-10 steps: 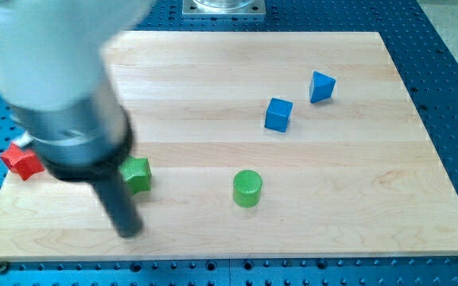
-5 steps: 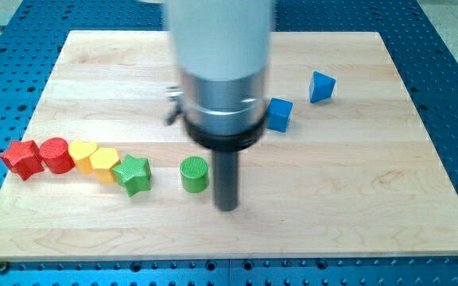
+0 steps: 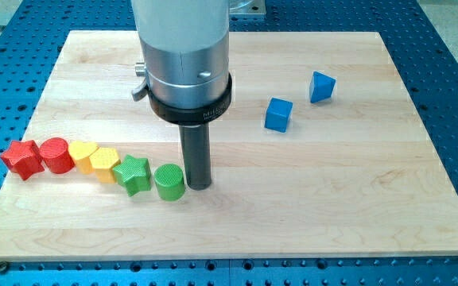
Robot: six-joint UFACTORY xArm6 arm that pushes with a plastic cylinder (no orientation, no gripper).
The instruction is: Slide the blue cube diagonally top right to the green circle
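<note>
The blue cube [image 3: 278, 114] sits on the wooden board right of centre, with a blue wedge-shaped block [image 3: 321, 86] up and to its right. The green circle, a green cylinder [image 3: 168, 182], stands at the lower left of centre, just right of the green star [image 3: 133, 174]. My tip [image 3: 199, 185] rests on the board just right of the green cylinder, touching or nearly touching it. The blue cube lies well up and to the right of my tip.
A row of blocks runs along the left: a red star [image 3: 21, 158], a red cylinder [image 3: 54, 154], two yellow blocks [image 3: 94, 158], then the green star and green cylinder. The board's bottom edge [image 3: 229, 256] lies below them.
The arm swept right and then back left. The green cylinder was pushed left from the board's lower middle and now stands just short of the green star. The blue blocks have not moved.
</note>
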